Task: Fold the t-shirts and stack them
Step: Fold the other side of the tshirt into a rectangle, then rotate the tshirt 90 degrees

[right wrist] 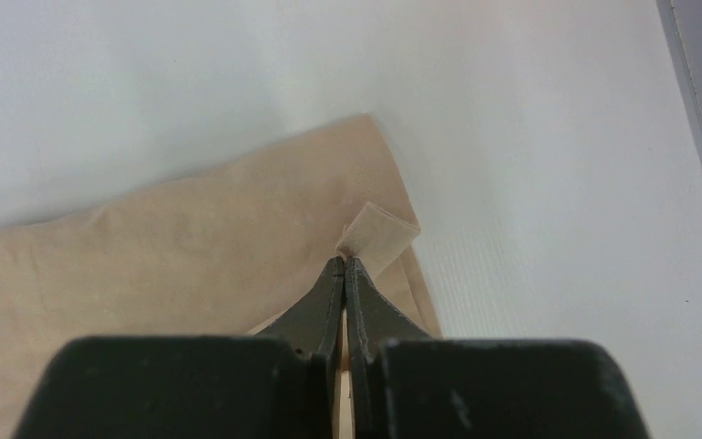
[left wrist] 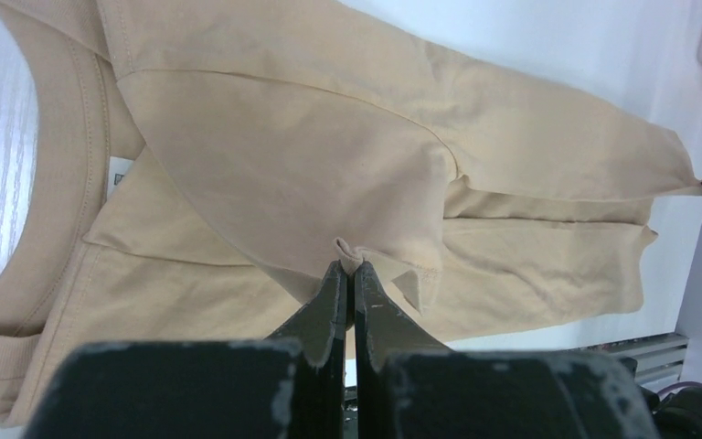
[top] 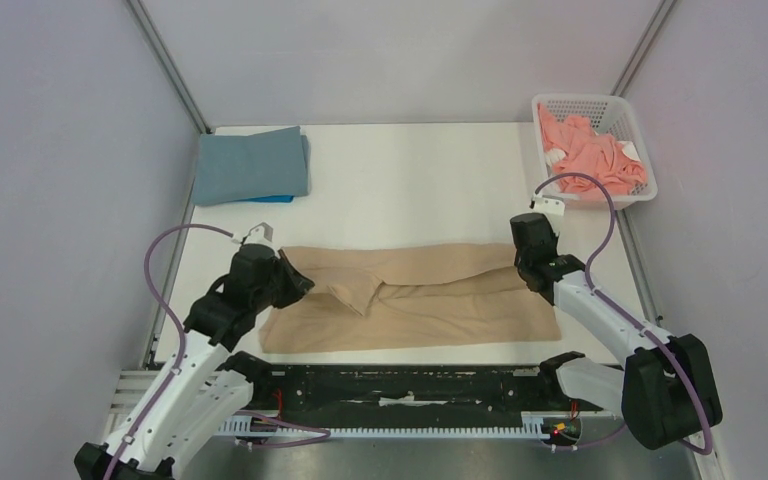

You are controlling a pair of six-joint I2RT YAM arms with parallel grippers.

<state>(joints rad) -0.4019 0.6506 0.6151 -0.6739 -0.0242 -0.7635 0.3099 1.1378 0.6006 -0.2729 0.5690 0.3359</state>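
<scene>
The left gripper (left wrist: pixel 347 271) is clamped on a fold of the tan shirt (top: pixel 410 300); the right gripper (right wrist: pixel 345 263) pinches its corner.

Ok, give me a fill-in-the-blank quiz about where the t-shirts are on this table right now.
1. The spread-out t-shirt pinched by the left gripper and the right gripper is ____ in colour.
2. The coral pink t-shirt lies inside the white ____.
3. The folded grey-blue t-shirt lies ____ the bright blue t-shirt.
Missing words: tan; basket; on top of.
</scene>
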